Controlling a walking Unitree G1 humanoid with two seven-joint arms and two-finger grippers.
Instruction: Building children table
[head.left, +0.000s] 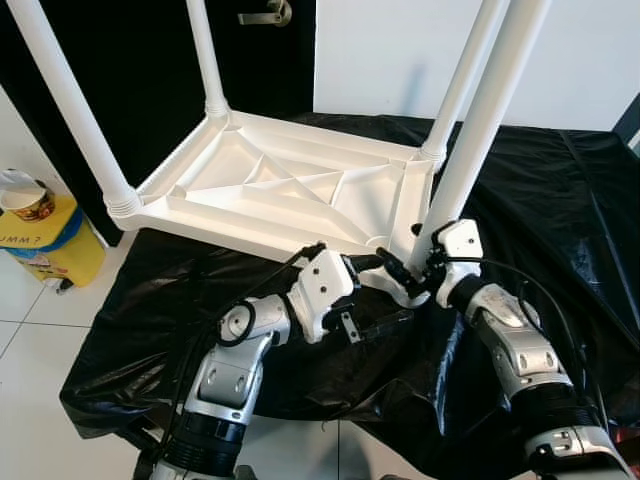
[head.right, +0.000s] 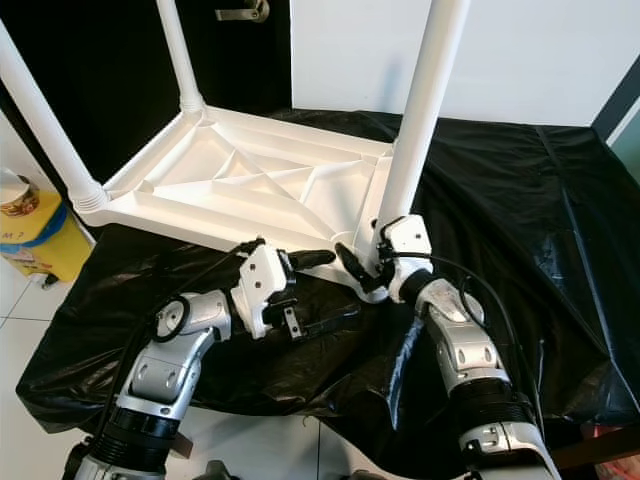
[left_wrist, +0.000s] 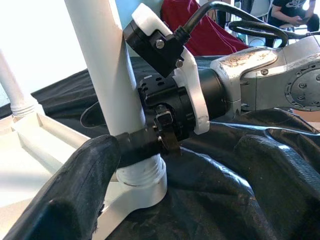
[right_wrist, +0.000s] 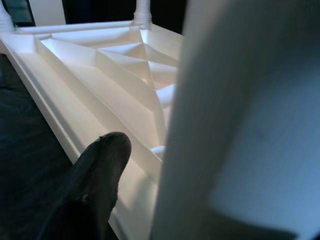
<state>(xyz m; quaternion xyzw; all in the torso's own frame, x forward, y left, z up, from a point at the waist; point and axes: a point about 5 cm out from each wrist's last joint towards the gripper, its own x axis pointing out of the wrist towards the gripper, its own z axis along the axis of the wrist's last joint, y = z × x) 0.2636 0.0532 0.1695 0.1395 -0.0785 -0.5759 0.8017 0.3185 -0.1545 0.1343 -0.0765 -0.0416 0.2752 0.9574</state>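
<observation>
Tabletop (head.left: 290, 190) lies upside down on the black-draped bench (head.left: 560, 200), white legs pointing up. Right gripper (head.left: 408, 272) has its fingers open around the near leg (head.left: 480, 130) just above its socket. Left gripper (head.left: 372, 292) hovers alongside, fingers spread and holding nothing.

An upturned table (head.left: 290, 185) lies on a sheet (head.left: 540, 190), a bin (head.left: 45, 240) to its left.

White table (head.left: 290, 185) upside-down, legs up
</observation>
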